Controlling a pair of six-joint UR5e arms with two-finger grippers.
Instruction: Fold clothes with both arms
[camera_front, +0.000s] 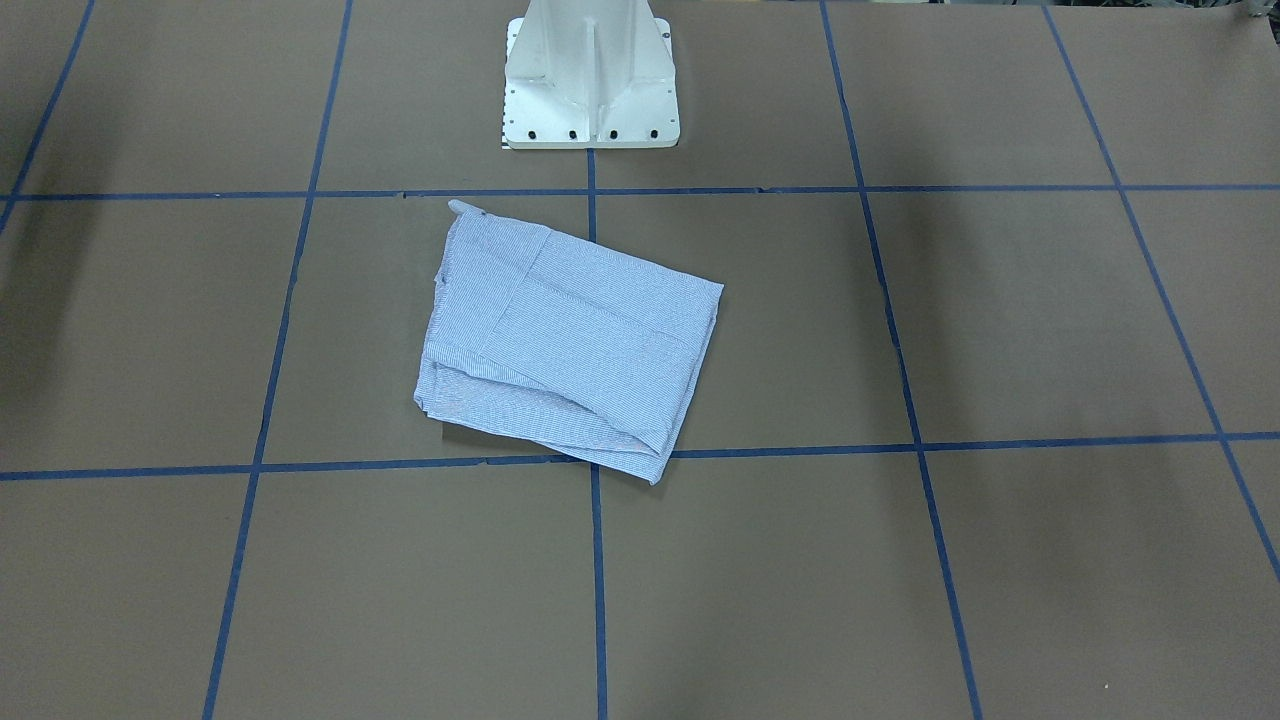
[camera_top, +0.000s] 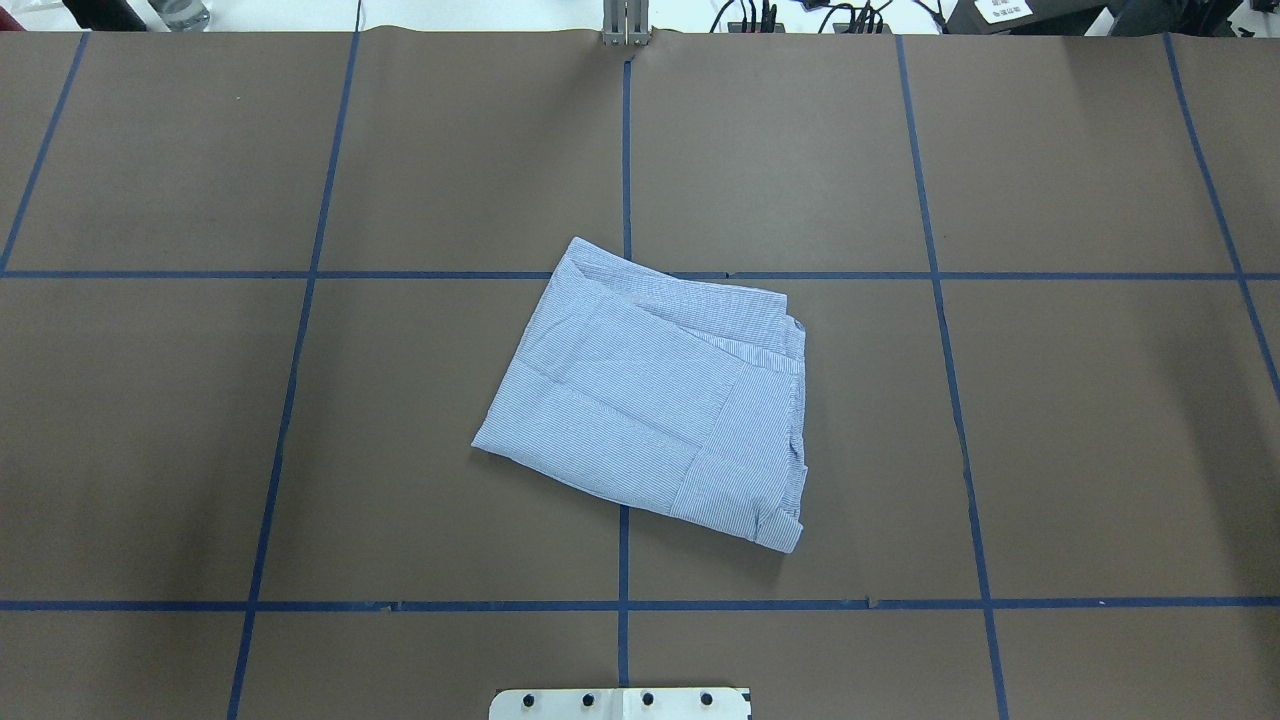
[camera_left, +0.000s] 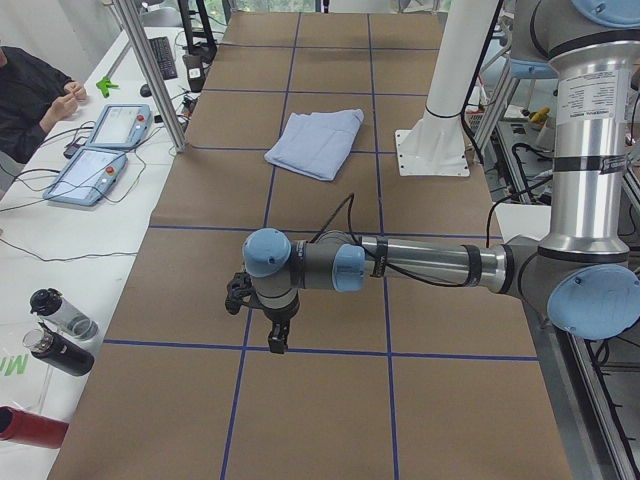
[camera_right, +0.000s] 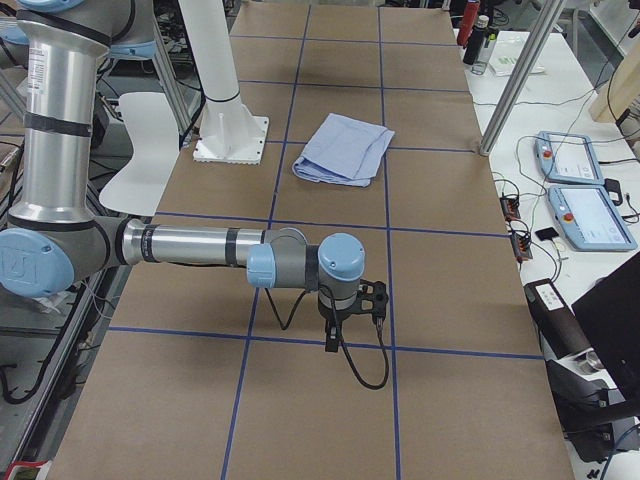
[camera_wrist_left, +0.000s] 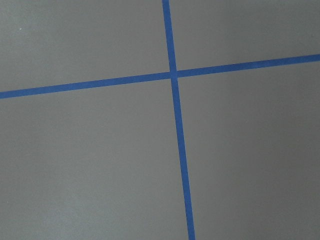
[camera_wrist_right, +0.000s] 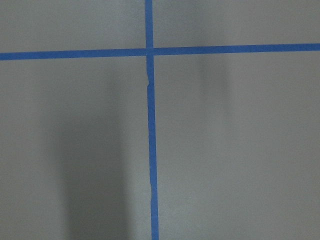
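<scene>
The light blue-and-white striped shirt (camera_front: 570, 340) lies folded into a compact, slightly skewed rectangle in the middle of the brown table (camera_top: 1100, 420), and nothing touches it. It also shows in the overhead view (camera_top: 650, 400) and both side views (camera_left: 315, 140) (camera_right: 345, 150). My left gripper (camera_left: 278, 335) hangs low over the table far from the shirt, near a blue tape crossing; I cannot tell if it is open. My right gripper (camera_right: 332, 335) hangs likewise at the other end; I cannot tell its state. Both wrist views show only bare table and tape.
The white pedestal base (camera_front: 590, 80) stands just behind the shirt. Blue tape lines (camera_top: 625, 150) divide the table into squares. Teach pendants (camera_left: 100, 150) and bottles (camera_left: 60, 330) lie on the side bench beyond the table, where a person (camera_left: 30, 95) sits.
</scene>
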